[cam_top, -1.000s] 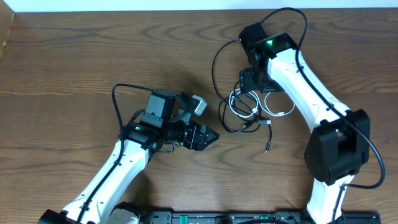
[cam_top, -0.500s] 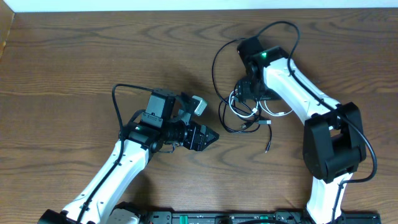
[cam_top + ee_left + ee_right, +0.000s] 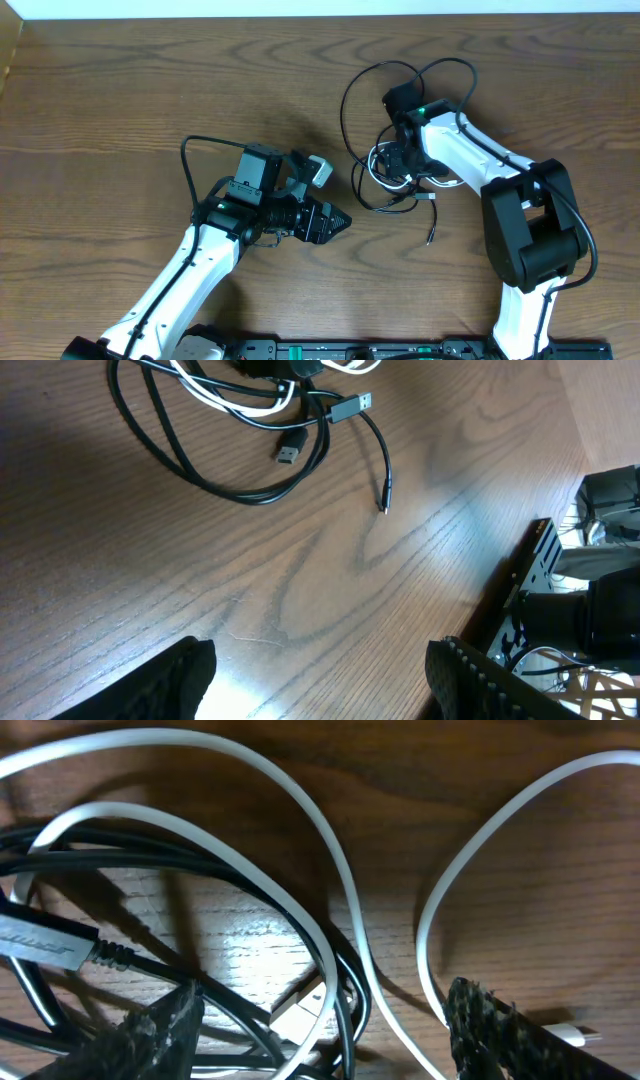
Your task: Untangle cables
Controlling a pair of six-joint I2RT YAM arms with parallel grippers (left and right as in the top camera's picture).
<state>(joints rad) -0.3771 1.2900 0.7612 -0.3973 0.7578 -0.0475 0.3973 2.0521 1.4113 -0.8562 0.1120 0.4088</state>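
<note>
Overhead, we see our right fingers (image 3: 398, 158) are now down over the cables (image 3: 392, 185) on the worktop (image 3: 150, 100), apart and starting to close. Our left fingers (image 3: 338, 220) wait apart nearby. A grab looks close.

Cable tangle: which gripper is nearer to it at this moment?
Right. The right gripper is down over the cable tangle, its jaws open astride the cords. The left gripper sits off to the tangle's left over the table, jaws open, touching nothing.

A brown wood-grain table (image 3: 150, 90) carries a loose tangle of black and white cables (image 3: 338, 870), one thin end trailing aside.
</note>
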